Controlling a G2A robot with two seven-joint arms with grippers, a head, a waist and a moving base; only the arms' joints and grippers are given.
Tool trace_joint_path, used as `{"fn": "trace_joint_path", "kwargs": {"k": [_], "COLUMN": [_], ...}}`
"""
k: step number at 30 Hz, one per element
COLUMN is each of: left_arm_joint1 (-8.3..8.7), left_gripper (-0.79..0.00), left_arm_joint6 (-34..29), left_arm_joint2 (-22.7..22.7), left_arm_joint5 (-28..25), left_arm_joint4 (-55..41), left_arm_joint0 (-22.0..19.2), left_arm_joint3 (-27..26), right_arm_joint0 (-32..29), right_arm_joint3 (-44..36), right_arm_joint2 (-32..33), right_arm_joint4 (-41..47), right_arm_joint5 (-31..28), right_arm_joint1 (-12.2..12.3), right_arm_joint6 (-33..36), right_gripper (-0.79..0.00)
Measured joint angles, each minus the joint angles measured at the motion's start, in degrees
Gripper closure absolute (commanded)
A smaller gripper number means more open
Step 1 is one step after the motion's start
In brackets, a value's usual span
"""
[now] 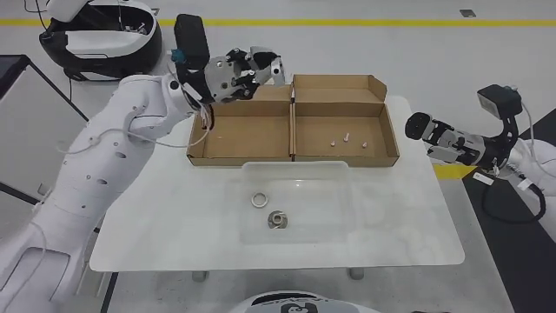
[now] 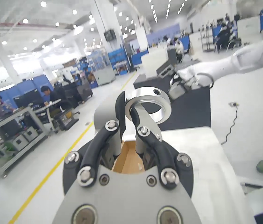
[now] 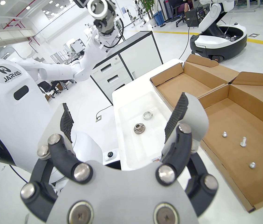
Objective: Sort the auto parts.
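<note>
Bolts (image 1: 346, 139) in box (image 1: 317, 129) beyond tray (image 1: 295, 169). Left gripper (image 2: 128, 108) pinches ring (image 2: 162, 114); right gripper (image 3: 124, 108) spread. Second ring (image 1: 258, 198), flange (image 1: 277, 220) remain in tray.

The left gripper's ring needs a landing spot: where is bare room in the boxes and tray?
The left box floor is bare wall to wall. The right box is free along its far wall; three bolts line the near one. The tray is bare right of its ring and hub.

No text, label or number is readable on the cardboard boxes (image 1: 248, 135), tray (image 1: 330, 217) or table (image 1: 174, 217)
</note>
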Motion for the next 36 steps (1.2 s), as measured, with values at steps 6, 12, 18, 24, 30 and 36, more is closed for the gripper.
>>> {"fn": "trace_joint_path", "kwargs": {"k": [6, 12, 18, 24, 30, 36], "left_arm_joint1": [-1.67, -3.2, -5.59, -8.89, -12.73, -16.53], "left_gripper": [0.0, 0.0, 0.0, 0.0, 0.0, 0.0], "left_arm_joint6": [-9.19, -15.57, -20.88, -24.46, -26.63, -29.2], "left_arm_joint2": [5.02, 9.09, 13.46, 18.52, 22.88, 26.6], "left_arm_joint5": [-2.16, -1.64, 2.12, 6.17, 8.31, 8.49], "left_arm_joint4": [6.13, 9.47, 12.06, 15.95, 18.24, 19.85], "left_arm_joint0": [-4.44, -5.57, -7.63, -10.44, -13.33, -15.29], "left_arm_joint3": [6.35, 10.33, 14.8, 22.17, 30.8, 38.35], "right_arm_joint0": [0.0, 0.0, 0.0, 0.0, 0.0, 0.0], "right_arm_joint3": [0.0, 0.0, 0.0, 0.0, 0.0, 0.0], "right_arm_joint2": [0.0, 0.0, 0.0, 0.0, 0.0, 0.0], "right_arm_joint4": [0.0, 0.0, 0.0, 0.0, 0.0, 0.0], "right_arm_joint5": [0.0, 0.0, 0.0, 0.0, 0.0, 0.0], "right_arm_joint1": [0.0, 0.0, 0.0, 0.0, 0.0, 0.0], "right_arm_joint6": [0.0, 0.0, 0.0, 0.0, 0.0, 0.0], "right_gripper": [-0.785, -0.785, -0.785, -0.785, -0.785, -0.785]}}
